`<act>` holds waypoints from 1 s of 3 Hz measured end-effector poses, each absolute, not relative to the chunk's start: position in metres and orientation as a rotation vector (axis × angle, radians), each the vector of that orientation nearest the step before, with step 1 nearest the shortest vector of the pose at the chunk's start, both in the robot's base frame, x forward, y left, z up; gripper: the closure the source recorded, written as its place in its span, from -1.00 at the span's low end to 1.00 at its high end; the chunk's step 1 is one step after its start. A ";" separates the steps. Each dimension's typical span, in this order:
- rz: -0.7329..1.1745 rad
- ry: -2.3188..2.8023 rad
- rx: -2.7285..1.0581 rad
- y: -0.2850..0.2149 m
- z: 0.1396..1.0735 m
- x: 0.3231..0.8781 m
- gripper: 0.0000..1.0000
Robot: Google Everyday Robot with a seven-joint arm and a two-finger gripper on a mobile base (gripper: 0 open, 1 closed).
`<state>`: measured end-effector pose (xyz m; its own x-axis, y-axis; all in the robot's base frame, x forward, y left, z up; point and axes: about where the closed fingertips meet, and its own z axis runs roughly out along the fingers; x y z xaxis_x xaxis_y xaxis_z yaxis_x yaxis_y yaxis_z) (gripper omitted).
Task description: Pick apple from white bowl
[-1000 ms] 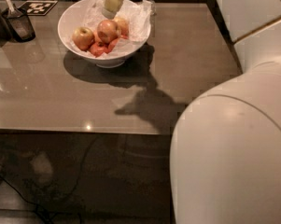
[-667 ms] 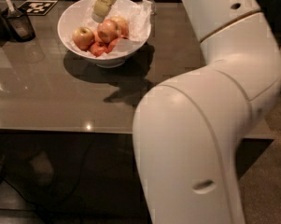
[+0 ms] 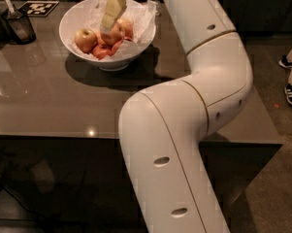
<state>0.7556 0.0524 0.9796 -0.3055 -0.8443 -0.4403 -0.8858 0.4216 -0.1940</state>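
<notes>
Now that the arm (image 3: 208, 81) has swung across the frame, the gripper (image 3: 108, 27) has come down over the white bowl (image 3: 70, 16), upper left, above the apple (image 3: 121, 32); spread or clamped, I cannot tell. A grasp looks imminent.

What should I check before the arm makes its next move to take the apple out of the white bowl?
1. Tool is low inside the white bowl, at the apple: not yet, still above it.
2. Apple lies in the white bowl: ok.
3. Tool's hold on the apple: cannot tell.
4. Yellow apple is apart from the tool: ok.
5. White bowl stands upright on the table: ok.
</notes>
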 end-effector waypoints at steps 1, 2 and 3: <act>0.115 2.169 -1.448 0.061 0.981 0.765 -1.00; 0.165 2.165 -1.438 0.068 0.971 0.769 -1.00; 0.216 2.201 -1.433 0.077 0.950 0.771 -1.00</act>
<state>0.7711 0.0773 0.9499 -0.3203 -0.8118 -0.4883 -0.8912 0.4330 -0.1352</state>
